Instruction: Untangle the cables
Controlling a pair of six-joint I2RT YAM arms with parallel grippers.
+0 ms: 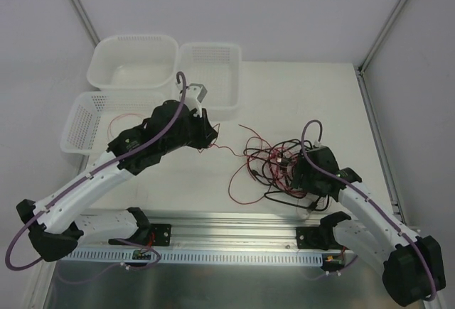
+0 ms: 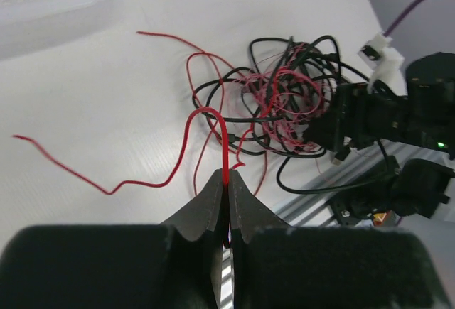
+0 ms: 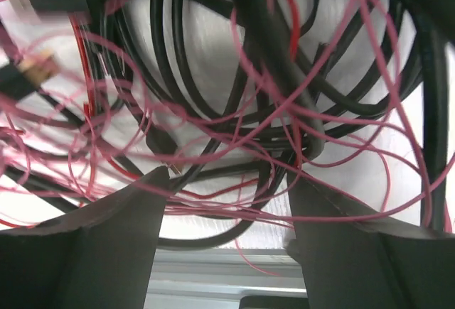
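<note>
The cables (image 1: 274,163) lie as one tangle of thin red wires and thicker black cables right of the table's centre, also visible in the left wrist view as the cables (image 2: 284,96). My left gripper (image 1: 210,138) (image 2: 227,177) is shut on a single red wire (image 2: 224,138) that arches up from its tips and runs back to the tangle. A loose red end (image 2: 64,167) trails left over the table. My right gripper (image 1: 298,163) (image 3: 227,181) is down in the tangle, jaws apart, with black loops (image 3: 213,89) and pink-red strands (image 3: 234,202) crossing between its fingers.
Three white perforated baskets stand at the back left: one (image 1: 135,60), one (image 1: 210,74) and one (image 1: 92,117) beside the left arm. An aluminium rail (image 1: 234,224) runs along the near edge, just below the tangle. Slanted frame posts (image 1: 387,25) border the table.
</note>
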